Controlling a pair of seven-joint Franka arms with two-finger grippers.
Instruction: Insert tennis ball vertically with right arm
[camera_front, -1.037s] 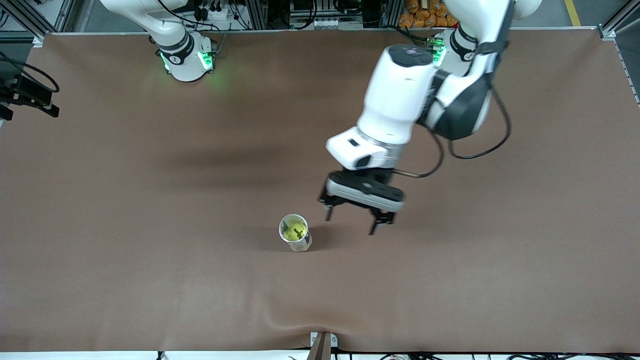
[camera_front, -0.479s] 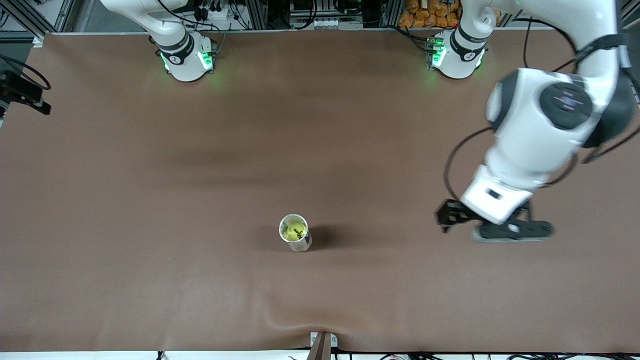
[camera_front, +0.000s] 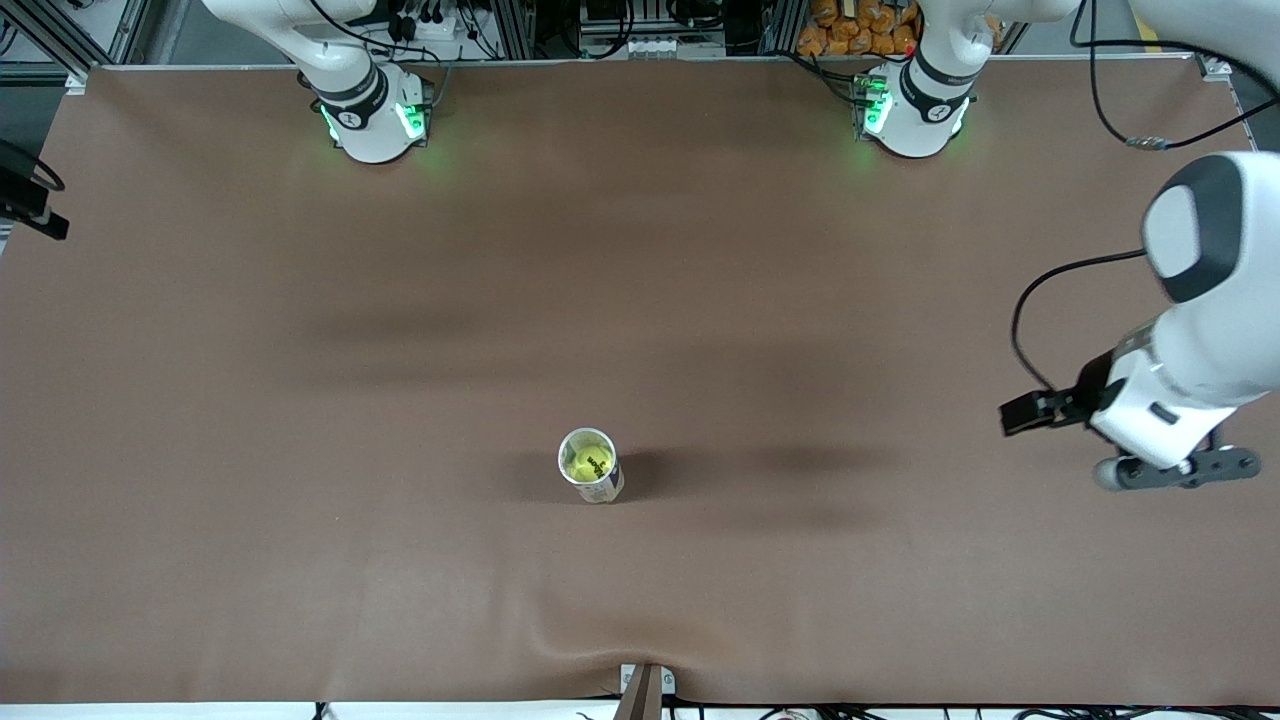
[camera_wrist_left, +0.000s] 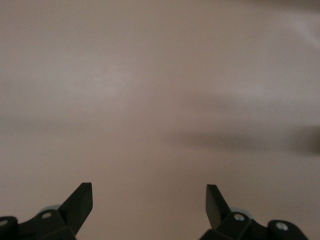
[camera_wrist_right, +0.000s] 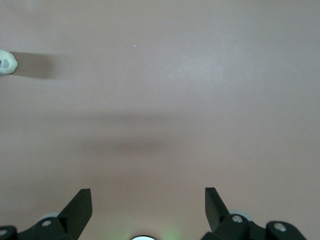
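Withdrawn from beside the cup, the left arm now hangs over the surface (camera_front: 300, 560) at its own end, its tool (camera_wrist_left: 149, 202) with fingers apart and empty over bare brown cover. Tennis ball (camera_front: 588, 462) sits inside the upright cup (camera_front: 592, 467), which stands alone near the middle of the surface, toward the front camera's edge. Right arm is drawn back off toward its own end; its tool (camera_wrist_right: 148, 202) also shows fingers spread and nothing between them, the cup just visible at the frame edge. Judged from this layout, the insertion appears complete and both arms are retiring.
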